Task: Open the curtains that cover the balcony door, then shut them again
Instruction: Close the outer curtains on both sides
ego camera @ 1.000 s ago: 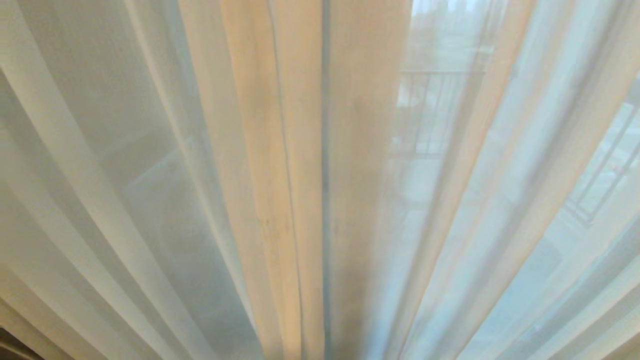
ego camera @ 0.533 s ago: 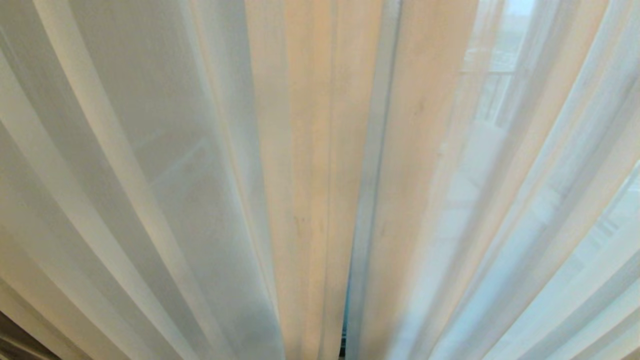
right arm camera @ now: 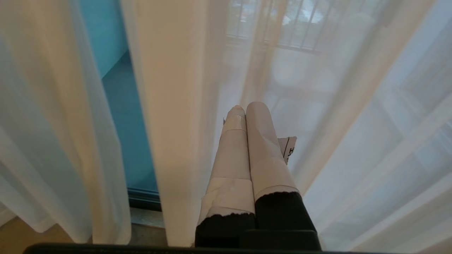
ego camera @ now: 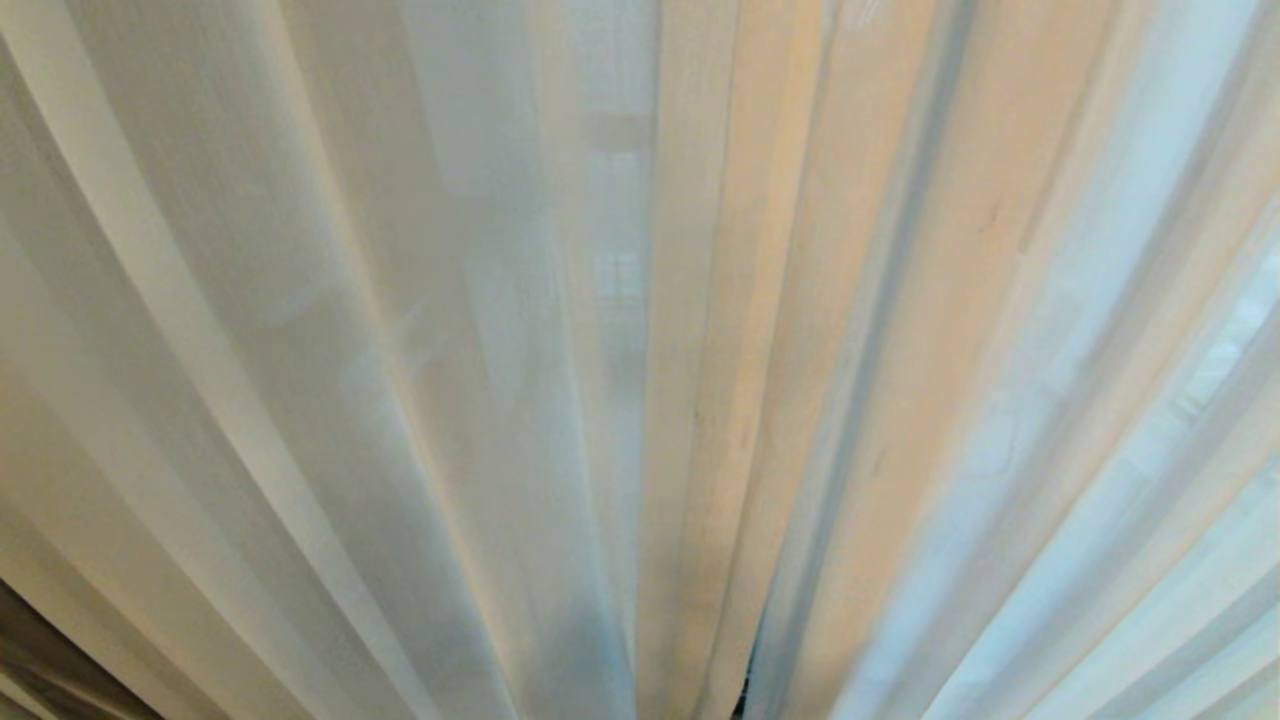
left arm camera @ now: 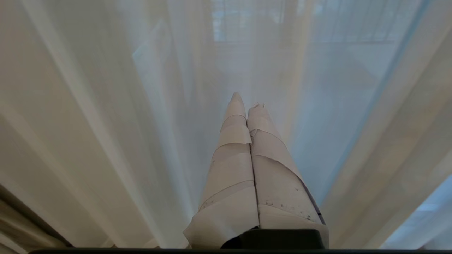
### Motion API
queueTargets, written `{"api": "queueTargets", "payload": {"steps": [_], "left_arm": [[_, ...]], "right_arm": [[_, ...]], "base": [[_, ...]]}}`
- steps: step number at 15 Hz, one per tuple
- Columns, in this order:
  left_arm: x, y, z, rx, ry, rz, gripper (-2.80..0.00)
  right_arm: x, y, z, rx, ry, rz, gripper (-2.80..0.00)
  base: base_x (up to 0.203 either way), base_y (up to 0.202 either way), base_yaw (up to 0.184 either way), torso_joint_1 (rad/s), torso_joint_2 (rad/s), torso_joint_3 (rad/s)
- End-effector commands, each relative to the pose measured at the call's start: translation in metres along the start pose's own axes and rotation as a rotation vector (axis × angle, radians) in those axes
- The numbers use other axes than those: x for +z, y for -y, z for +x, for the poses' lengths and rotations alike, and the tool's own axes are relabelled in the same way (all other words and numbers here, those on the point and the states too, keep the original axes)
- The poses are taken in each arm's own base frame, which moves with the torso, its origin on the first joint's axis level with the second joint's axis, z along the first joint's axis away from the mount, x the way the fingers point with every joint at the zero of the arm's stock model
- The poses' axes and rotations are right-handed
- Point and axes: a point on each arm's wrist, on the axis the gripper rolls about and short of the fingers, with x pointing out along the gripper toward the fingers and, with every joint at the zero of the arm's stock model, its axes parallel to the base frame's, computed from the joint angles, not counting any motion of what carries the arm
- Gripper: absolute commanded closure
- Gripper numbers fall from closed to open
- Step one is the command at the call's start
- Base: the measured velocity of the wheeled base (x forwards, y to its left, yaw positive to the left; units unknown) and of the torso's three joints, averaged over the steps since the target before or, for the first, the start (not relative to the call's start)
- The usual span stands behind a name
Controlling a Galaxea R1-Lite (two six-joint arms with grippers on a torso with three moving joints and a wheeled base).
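Curtains [ego camera: 420, 330], pleated sheer white fabric, hang drawn across the glass.
Both tape-wrapped grippers, left gripper [left arm camera: 247, 102] and right gripper [right arm camera: 247, 106], point at them, pressed closed, empty.

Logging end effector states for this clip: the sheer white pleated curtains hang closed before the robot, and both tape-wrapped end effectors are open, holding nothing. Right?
Not quite. Both are shut, not open: the left wrist view shows the left end effector with jaws pressed together, and the right wrist view shows the same for the right end effector. Neither holds the sheer white pleated curtains.

Narrow gap [right arm camera: 122, 116] between curtains [right arm camera: 169, 106]; folds block elsewhere.
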Motion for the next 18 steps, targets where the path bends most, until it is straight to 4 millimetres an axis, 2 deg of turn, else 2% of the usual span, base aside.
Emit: {"api": "queueTargets", "payload": {"steps": [1, 18], "left_arm": [[0.0000, 0.0000, 0.0000, 0.001, 0.002, 0.000, 0.00], [0.0000, 0.0000, 0.0000, 0.001, 0.002, -0.001, 0.00]], "right_arm": [[0.0000, 0.0000, 0.0001, 0.001, -0.001, -0.001, 0.00], [0.0000, 0.0000, 0.0001, 0.001, -0.001, -0.001, 0.00]], "base": [[0.000, 0.190, 0.001, 0.001, 0.01, -0.004], [0.000, 0.191, 0.002, 0.002, 0.00, 0.003]]}}
